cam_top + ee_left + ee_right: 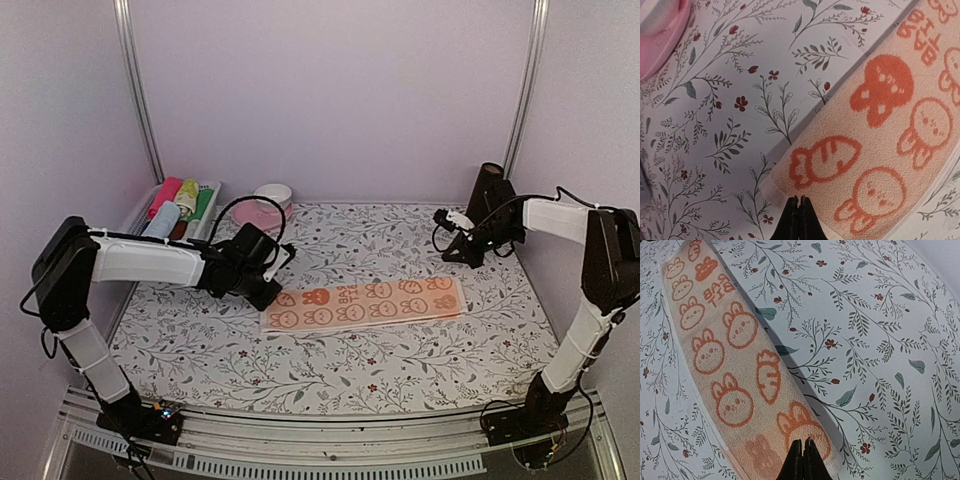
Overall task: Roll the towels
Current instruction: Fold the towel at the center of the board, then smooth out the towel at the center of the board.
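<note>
- Peach towel (365, 303) lies flat, front-right of the pink bowl (268, 205).
- Looks soft, light, floppy — best pinched along a short edge.
- Left gripper (799, 207) over the bowl-side end, right gripper (802, 452) over the far end — both pressed together.

Matt, nubby terry-cloth towel (365, 303)
</note>
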Controlling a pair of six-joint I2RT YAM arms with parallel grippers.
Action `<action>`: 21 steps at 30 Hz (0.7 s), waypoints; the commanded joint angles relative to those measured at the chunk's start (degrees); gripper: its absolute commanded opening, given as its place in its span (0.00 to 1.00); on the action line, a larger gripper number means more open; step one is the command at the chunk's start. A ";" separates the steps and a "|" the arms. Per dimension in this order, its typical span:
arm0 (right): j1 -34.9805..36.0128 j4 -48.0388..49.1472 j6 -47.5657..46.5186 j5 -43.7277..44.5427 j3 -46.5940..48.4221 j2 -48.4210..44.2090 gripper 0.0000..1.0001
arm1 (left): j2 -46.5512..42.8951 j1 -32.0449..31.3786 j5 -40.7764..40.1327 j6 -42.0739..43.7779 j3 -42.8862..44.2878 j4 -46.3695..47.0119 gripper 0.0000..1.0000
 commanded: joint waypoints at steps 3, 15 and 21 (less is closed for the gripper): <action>0.00 5.09 8.87 6.53 -1.98 6.67 0.03 | 5.87 0.55 0.84 -0.34 1.59 4.22 0.00; 0.00 8.60 12.70 16.71 -1.98 14.05 0.03 | 13.76 1.51 -0.16 -1.39 2.88 3.18 0.00; 1.16 9.45 12.45 17.99 -3.33 13.04 0.04 | 12.97 1.94 0.18 -0.94 2.48 2.40 0.00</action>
